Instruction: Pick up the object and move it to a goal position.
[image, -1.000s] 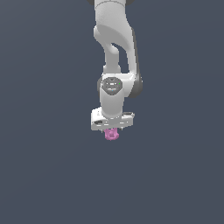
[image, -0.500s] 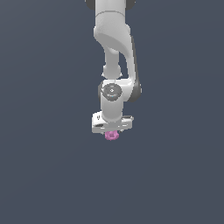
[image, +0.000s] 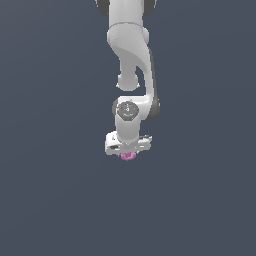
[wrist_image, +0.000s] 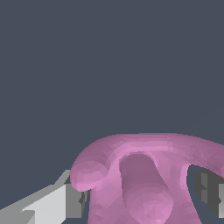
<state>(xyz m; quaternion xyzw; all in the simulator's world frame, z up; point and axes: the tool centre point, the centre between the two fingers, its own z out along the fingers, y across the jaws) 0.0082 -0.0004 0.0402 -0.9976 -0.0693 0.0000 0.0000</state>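
Open around the pink lumpy object, the gripper hangs pointing straight down from the white Panda arm in the exterior view, against a plain slate-grey backdrop; only the lower part of the object peeks out beneath the hand, so most of it sits hidden between the jaws; in the wrist view the object fills the lower part of the picture, its curved prongs arching outward, with a pale finger close to one side and a darker finger pad close on the other, though contact on either side is hard to confirm; no surface or goal marker shows in either view, so how far the carry has to go cannot be told; the likely risk is slippage, since the body is rounded and uneven and the fingers have still to close on it; once it is held, a quick swing or sudden stop could twist it loose, and any easing of the squeeze would drop it
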